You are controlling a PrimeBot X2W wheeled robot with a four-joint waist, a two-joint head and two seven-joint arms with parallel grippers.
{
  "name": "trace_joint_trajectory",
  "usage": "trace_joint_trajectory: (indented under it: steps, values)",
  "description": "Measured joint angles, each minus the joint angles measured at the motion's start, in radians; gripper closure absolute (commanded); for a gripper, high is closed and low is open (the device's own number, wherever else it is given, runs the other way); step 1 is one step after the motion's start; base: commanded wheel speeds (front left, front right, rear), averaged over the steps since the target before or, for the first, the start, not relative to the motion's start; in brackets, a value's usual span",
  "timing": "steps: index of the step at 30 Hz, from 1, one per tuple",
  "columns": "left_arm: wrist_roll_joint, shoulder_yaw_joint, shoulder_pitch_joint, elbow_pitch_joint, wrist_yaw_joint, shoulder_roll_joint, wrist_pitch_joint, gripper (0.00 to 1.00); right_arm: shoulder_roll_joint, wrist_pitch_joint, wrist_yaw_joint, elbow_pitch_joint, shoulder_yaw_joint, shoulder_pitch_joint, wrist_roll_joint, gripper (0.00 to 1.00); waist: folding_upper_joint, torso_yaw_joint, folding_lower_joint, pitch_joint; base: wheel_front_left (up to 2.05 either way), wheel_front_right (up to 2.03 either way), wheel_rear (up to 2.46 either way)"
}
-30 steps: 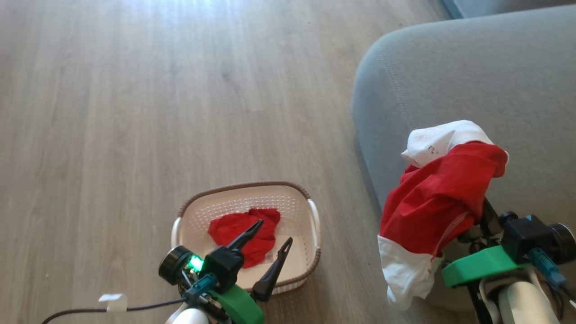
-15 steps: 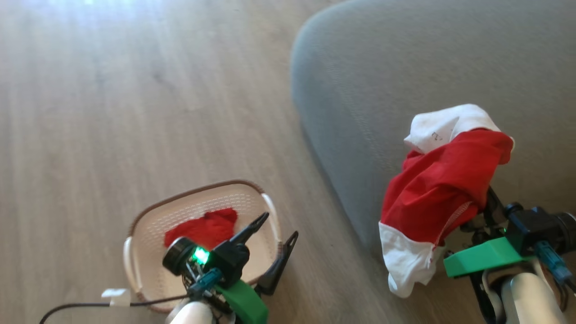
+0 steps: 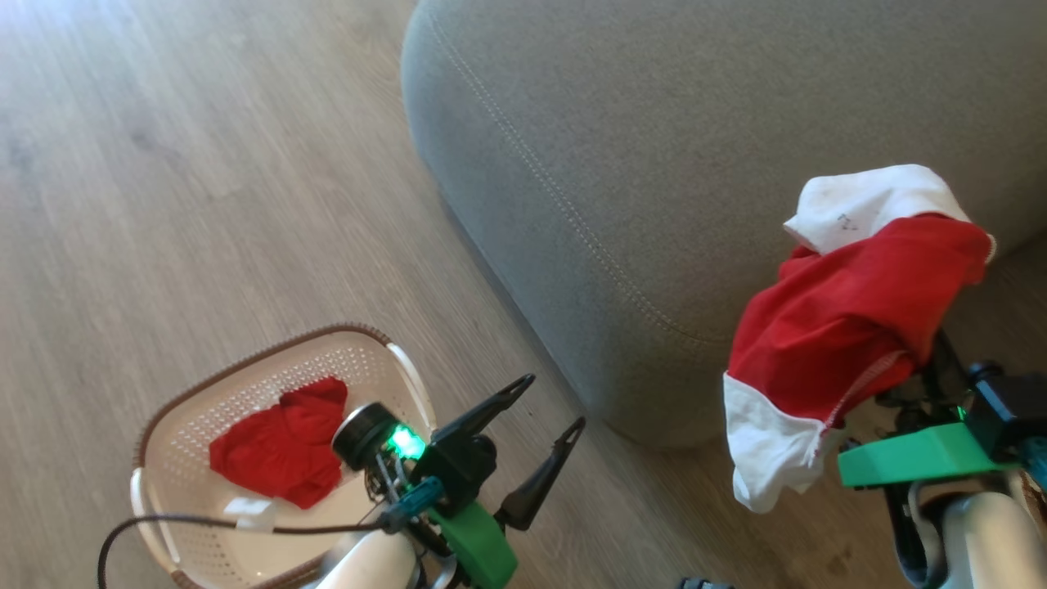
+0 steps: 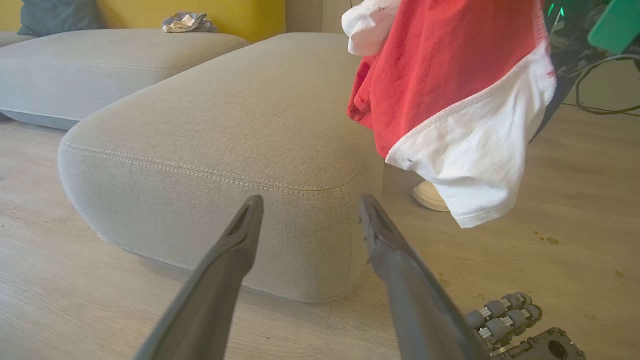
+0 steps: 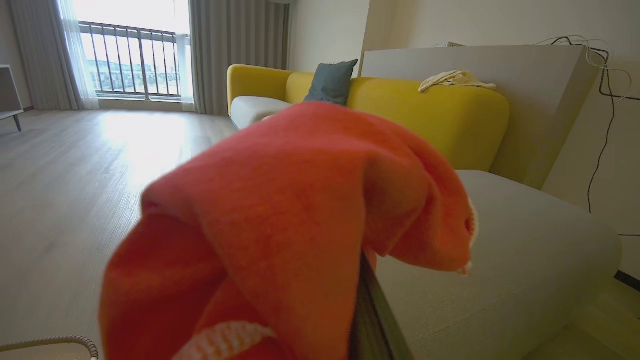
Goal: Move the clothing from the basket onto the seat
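1. My right gripper [image 3: 932, 376] grips 1 red and white garment [image 3: 842, 327], middle right, beside the seat [image 3: 654, 164].
2. My left gripper [image 3: 554, 401] is open, lower middle.
3. 1 red garment [image 3: 278, 446] lies in the basket [image 3: 245, 360], lower left; a cable [image 3: 164, 521] crosses in front of the basket.

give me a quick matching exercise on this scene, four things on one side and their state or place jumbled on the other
Column one
1. red and white garment
2. plain red garment
3. left gripper
4. seat

Column two
a. open, holding nothing
b. lying in the basket
c. grey, with a line of pale stitching
d. held up in the air

Pairs: 1-d, 2-b, 3-a, 4-c
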Motion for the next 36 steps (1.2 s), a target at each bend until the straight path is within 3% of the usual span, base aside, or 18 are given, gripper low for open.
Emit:
trace_joint_trajectory:
  steps: [8, 19, 26, 36]
  values:
    - [-0.035, -0.077, -0.050, 0.009, 0.000, 0.015, 0.000, 0.00, 0.016, 0.000, 0.000, -0.044, -0.056, 0.024, -0.001, 1.00, 0.0000, -0.019, 0.0000, 0.030, 0.00, 0.00, 0.00]
    - [-0.035, -0.092, -0.071, 0.015, 0.000, 0.036, 0.000, 0.00, 0.026, 0.000, 0.000, -0.044, -0.096, 0.008, -0.007, 1.00, 0.0000, -0.021, 0.0000, 0.068, 0.00, 0.00, 0.00]
    - [-0.035, -0.094, -0.095, -0.014, 0.000, 0.093, 0.000, 0.00, 0.014, 0.000, 0.000, -0.039, -0.136, -0.166, 0.026, 1.00, 0.0000, -0.023, 0.0000, 0.149, 0.00, 0.00, 0.00]
    - [0.000, -0.173, -0.165, -0.085, 0.000, 0.225, 0.000, 0.00, -0.099, 0.000, 0.000, 0.035, -0.186, -0.451, 0.096, 1.00, 0.0000, -0.027, 0.0001, 0.346, 0.00, 0.00, 0.00]
